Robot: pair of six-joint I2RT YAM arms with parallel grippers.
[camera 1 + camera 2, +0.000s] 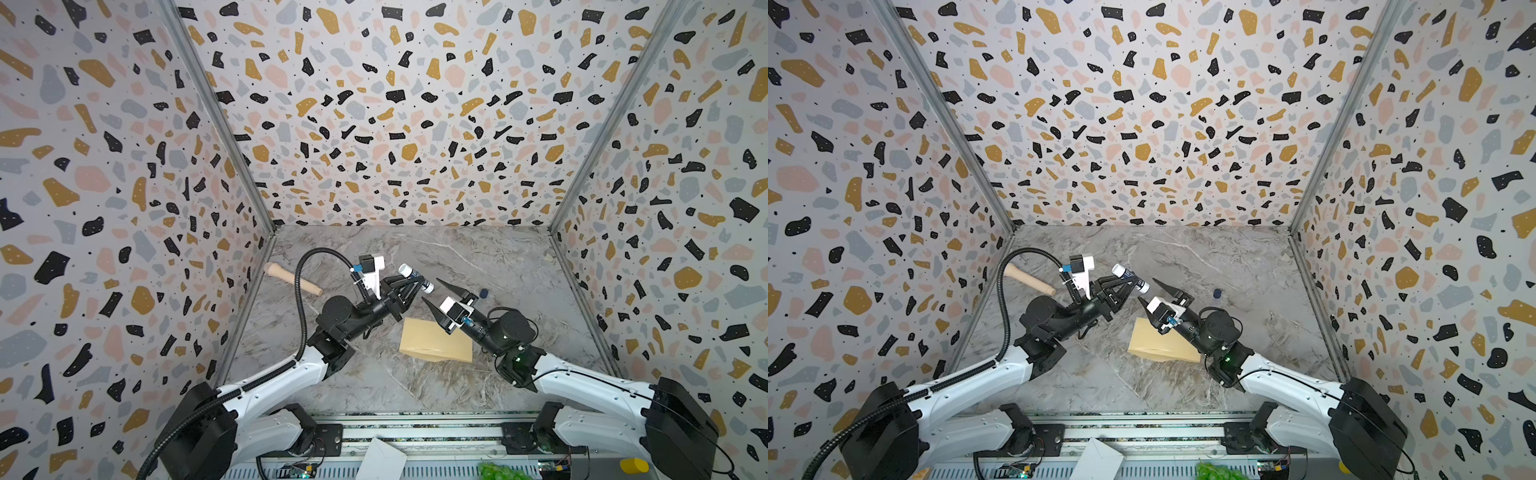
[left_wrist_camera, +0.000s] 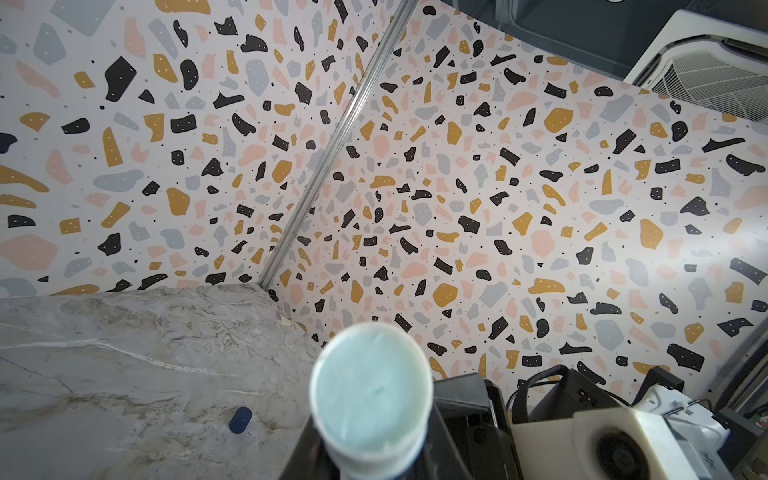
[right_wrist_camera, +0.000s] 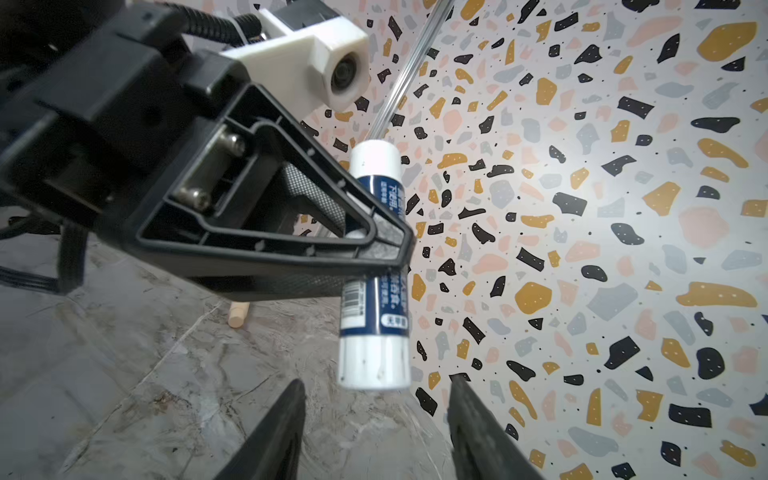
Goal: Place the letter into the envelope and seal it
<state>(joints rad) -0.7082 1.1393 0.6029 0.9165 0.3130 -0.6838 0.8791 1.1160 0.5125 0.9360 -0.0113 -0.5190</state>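
Note:
The tan envelope (image 1: 432,340) (image 1: 1154,345) lies flat on the marble table (image 1: 415,390), partly under my right arm. The letter is hidden in every view. My left gripper (image 1: 417,281) (image 1: 1133,283) is shut on a blue-and-white glue stick (image 1: 415,277) (image 1: 1130,276) (image 3: 374,291), held above the table. Its uncapped pale-green end (image 2: 370,390) faces the left wrist camera. My right gripper (image 1: 431,289) (image 1: 1147,289) (image 3: 378,380) is open, with its fingers just short of the stick's white end and not touching it.
A small dark blue cap (image 1: 483,293) (image 2: 240,419) lies on the table behind the right gripper. A wooden handle (image 1: 293,279) (image 3: 238,316) rests at the back left. Patterned walls enclose three sides. A white paper piece (image 1: 382,459) sits on the front rail.

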